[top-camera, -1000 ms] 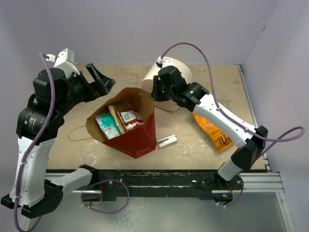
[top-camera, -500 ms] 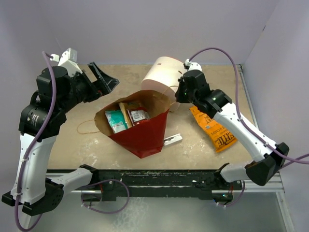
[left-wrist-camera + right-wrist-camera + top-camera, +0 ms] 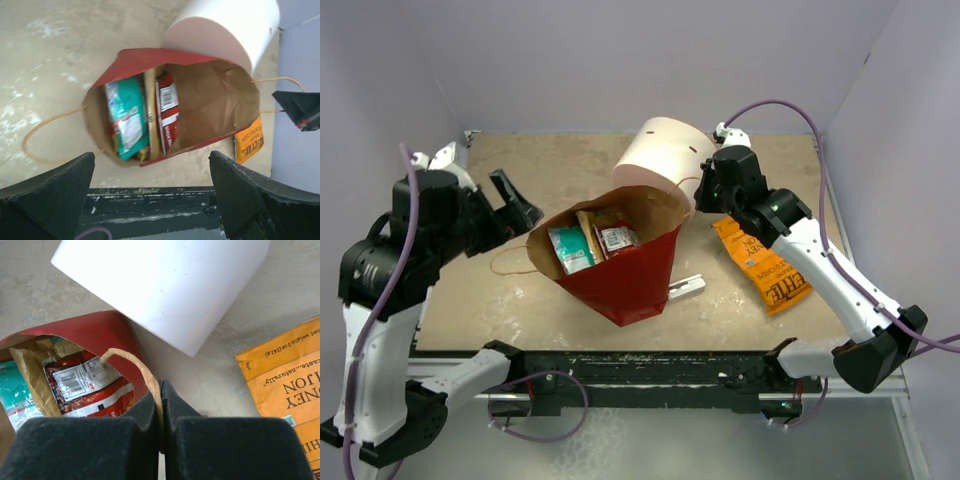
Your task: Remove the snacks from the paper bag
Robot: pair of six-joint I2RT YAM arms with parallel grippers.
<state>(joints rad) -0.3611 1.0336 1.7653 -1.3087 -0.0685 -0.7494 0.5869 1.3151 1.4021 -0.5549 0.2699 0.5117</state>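
Note:
The paper bag [image 3: 632,275], red outside and brown inside, stands upright with its mouth gaping up toward the camera. Inside it show a teal snack packet [image 3: 570,248] and a red one [image 3: 618,238]; both also appear in the left wrist view, teal [image 3: 126,117] and red [image 3: 169,112]. An orange packet [image 3: 766,268] lies flat on the table to the right. My right gripper [image 3: 704,196] is shut on the bag's twine handle [image 3: 134,364], pinched between the pads [image 3: 145,412]. My left gripper [image 3: 516,206] hangs open left of the bag, holding nothing.
A big white cylinder [image 3: 661,160] lies just behind the bag, close to my right gripper. A small grey bracket [image 3: 686,288] rests by the bag's right bottom edge. The bag's other handle [image 3: 508,266] loops out on the table to the left.
My right gripper has shut on the twine handle and pulled it right, dragging the bag rightward and widening its mouth. The left arm has drawn back left, still open.

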